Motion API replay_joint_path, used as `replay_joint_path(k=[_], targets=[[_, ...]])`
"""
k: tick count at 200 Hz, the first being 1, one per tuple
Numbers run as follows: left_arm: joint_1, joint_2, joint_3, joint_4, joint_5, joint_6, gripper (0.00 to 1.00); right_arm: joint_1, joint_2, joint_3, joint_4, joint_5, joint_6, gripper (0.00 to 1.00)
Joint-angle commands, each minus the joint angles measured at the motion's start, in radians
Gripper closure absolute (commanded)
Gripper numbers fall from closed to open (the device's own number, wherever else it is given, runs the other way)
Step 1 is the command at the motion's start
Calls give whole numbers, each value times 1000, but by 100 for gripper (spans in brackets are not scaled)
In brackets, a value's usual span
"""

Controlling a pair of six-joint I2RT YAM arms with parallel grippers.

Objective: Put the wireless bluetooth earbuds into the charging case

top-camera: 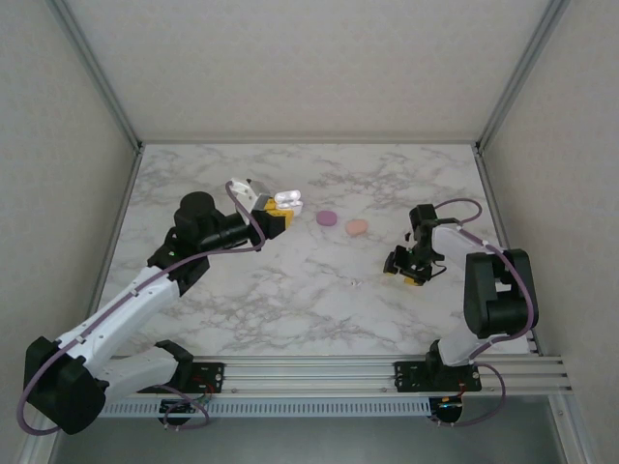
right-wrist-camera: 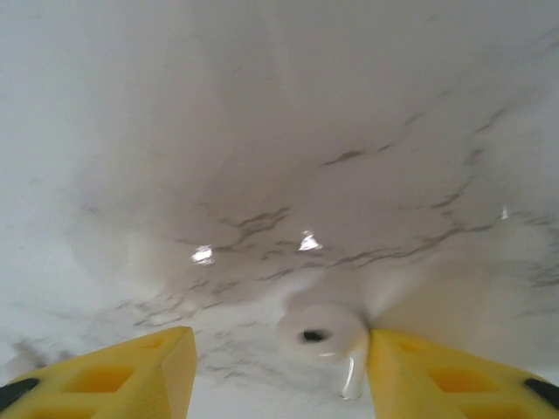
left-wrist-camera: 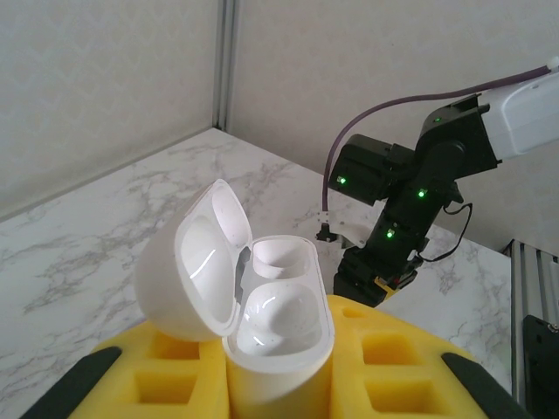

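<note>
Right gripper (top-camera: pixel 412 277), near right, points down at the marble table (top-camera: pixel 290 300). Its fingers stand partly apart and grip nothing. In the wrist view a white earbud (right-wrist-camera: pixel 322 334) lies on the table between them. It touches the inner face of the finger (right-wrist-camera: pixel 454 380) at the right of that view and is well clear of the other.

Farther back, mid-table, are a pink-orange disc (top-camera: pixel 357 227) and a purple disc (top-camera: pixel 327 218), near each other but not touching.

Far left: left gripper (top-camera: pixel 276 218) is clamped on the white charging case (left-wrist-camera: pixel 279 323), held upright, with its lid swung open to the left. Cannot tell whether its wells hold anything.
</note>
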Motion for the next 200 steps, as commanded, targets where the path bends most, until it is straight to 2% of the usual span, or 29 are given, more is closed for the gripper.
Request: replay_joint_path(k=[1, 60, 79, 93, 124, 200], targets=[[-2, 6, 33, 2, 2, 5, 92, 28, -21, -7, -62, -39, 20, 46], [-1, 3, 33, -4, -3, 7, 91, 34, -14, 48, -133, 179, 66, 47], [-3, 4, 34, -3, -5, 7, 91, 37, 3, 59, -105, 144, 95, 52], [-2, 7, 37, -4, -5, 7, 91, 40, 16, 68, -84, 128, 123, 52], [-2, 9, 40, -10, -2, 14, 91, 47, 60, 106, -97, 165, 183, 55], [-3, 10, 42, -27, -6, 28, 91, 76, 140, 166, -154, 227, 195, 62]])
